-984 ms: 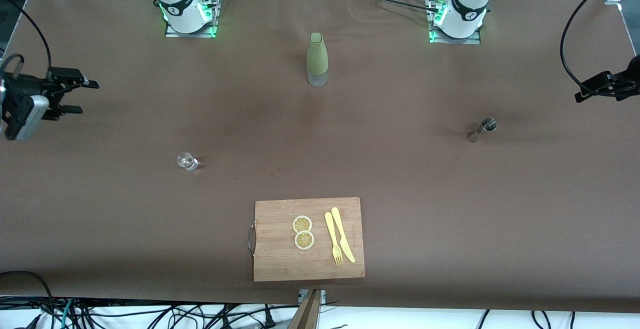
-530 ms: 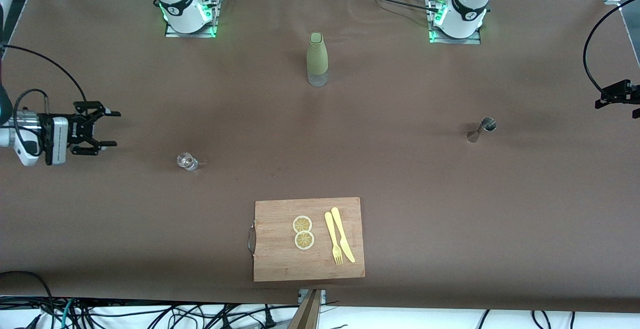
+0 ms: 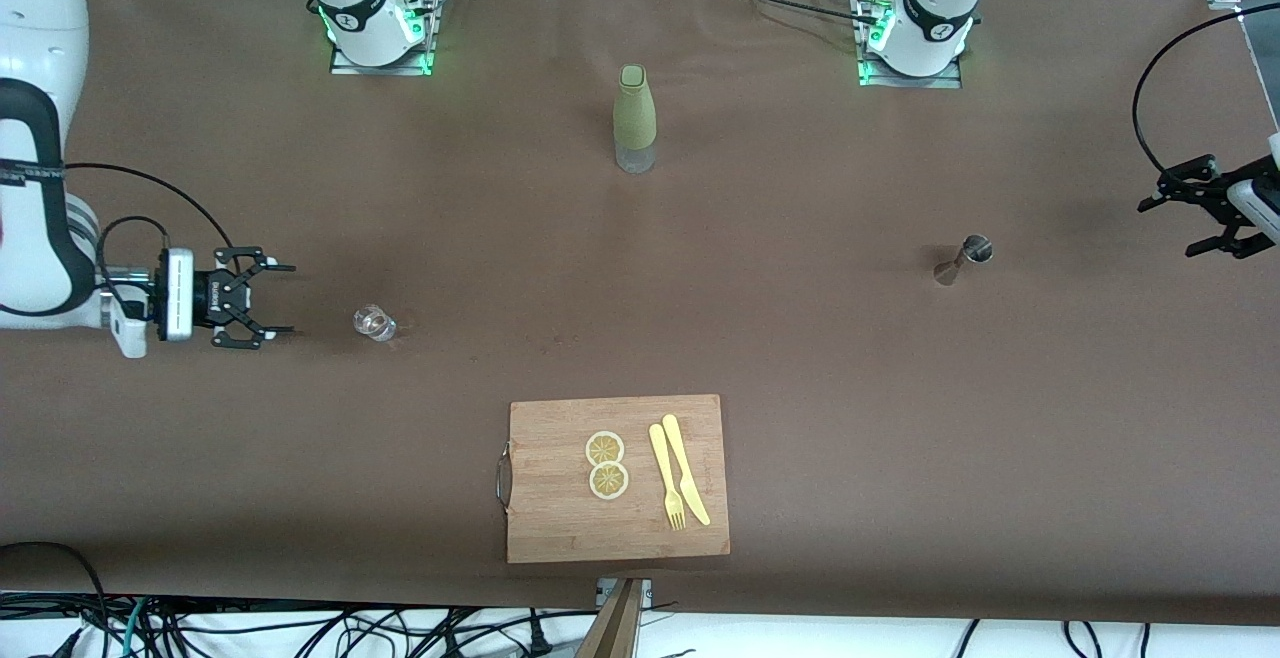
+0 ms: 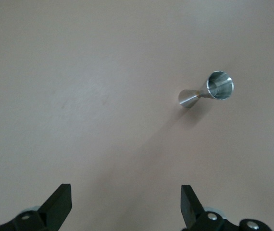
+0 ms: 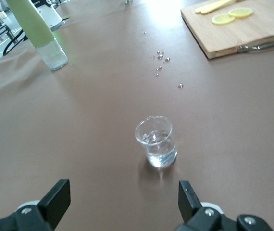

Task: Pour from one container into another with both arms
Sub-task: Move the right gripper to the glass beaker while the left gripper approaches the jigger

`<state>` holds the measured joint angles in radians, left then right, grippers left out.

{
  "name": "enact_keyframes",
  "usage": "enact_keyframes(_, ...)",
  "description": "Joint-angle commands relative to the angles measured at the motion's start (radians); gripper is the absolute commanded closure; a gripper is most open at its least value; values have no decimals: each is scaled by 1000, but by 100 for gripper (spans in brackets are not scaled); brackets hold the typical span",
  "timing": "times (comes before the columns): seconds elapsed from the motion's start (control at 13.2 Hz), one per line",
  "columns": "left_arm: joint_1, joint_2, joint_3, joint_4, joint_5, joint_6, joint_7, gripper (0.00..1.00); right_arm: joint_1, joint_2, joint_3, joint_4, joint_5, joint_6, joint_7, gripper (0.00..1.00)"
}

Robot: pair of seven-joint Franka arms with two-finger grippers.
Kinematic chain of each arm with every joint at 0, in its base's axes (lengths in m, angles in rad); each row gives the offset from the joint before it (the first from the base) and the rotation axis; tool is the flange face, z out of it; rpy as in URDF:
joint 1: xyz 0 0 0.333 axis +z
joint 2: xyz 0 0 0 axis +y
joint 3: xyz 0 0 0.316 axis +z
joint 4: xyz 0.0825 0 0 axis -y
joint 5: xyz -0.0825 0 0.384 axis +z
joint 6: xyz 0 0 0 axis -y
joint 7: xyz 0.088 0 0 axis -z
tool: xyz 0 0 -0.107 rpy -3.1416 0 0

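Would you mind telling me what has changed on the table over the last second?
The right gripper, open, has come in from the right arm's end of the table and now sits close to the small clear glass. The left gripper, open, has shifted a little at the left arm's end, toward the steel jigger. Nothing is grasped. The green bottle and wooden cutting board stayed put.

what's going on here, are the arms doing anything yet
Nothing is held yet. The right gripper is open, low over the table at the right arm's end, pointed at a small clear glass with a little liquid in it. The left gripper is open too, over the left arm's end, facing a metal jigger standing upright. A green-sleeved bottle stands between the bases. A cutting board with lemon slices, a fork and a knife lies untouched nearer the camera.
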<state>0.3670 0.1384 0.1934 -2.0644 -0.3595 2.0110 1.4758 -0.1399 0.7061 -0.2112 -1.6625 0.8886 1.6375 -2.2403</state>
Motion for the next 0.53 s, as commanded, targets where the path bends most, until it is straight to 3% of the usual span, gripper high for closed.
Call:
enact_keyframes(0.0,30,79,7,13,-119,9,281,0,-1,67,15,29,77,24,-112,0)
enact_keyframes(0.23,44,197,37,10,-307,-8,629,0,-1,131,42,55,135,24,-183,0)
enact_keyframes(0.45,64,306,37,13,-442,-116,875,0,-1,170,69,63,174,24,-225,0)
